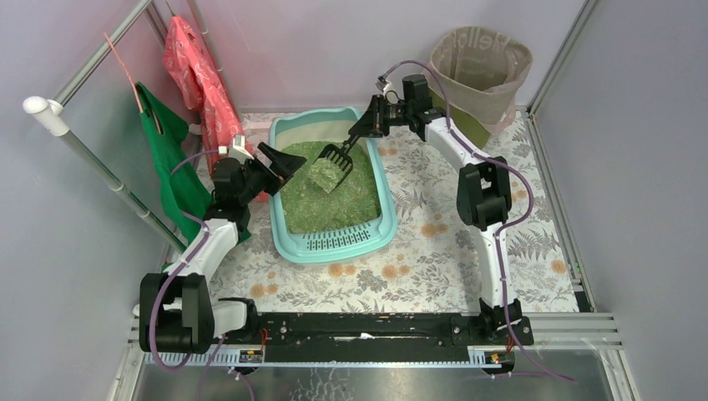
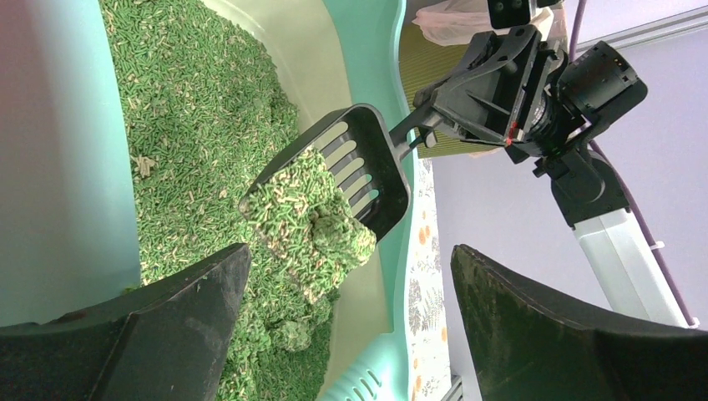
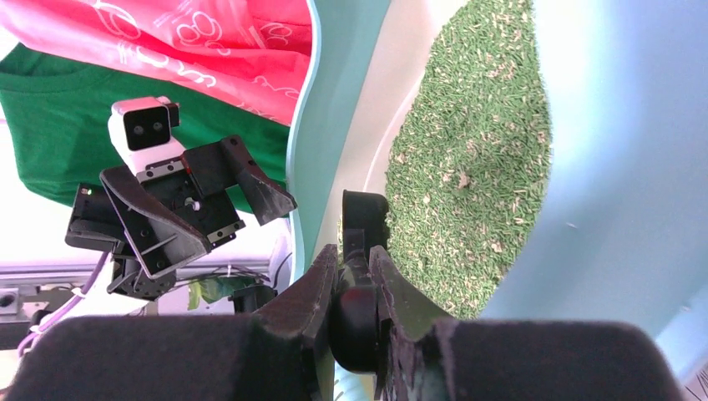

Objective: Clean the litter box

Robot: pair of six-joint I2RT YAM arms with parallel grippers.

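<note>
The pale turquoise litter box (image 1: 385,219) lies mid-table with green granules (image 1: 334,200) inside and its slotted step (image 1: 338,241) at the near end. My right gripper (image 1: 370,118) is shut on the handle of a black slotted scoop (image 1: 334,159), which is lifted above the granules with a clump of green litter (image 1: 322,175) on it. The left wrist view shows the loaded scoop (image 2: 355,171) and clump (image 2: 313,225) over the box. The right wrist view shows the handle (image 3: 357,276) clamped between the fingers. My left gripper (image 1: 282,159) is open and empty over the box's left rim.
A round olive bin (image 1: 482,63) lined with a beige bag stands at the back right. Red (image 1: 196,67) and green (image 1: 171,159) bags hang from a rail at the left. The floral tablecloth (image 1: 434,259) surrounds the box.
</note>
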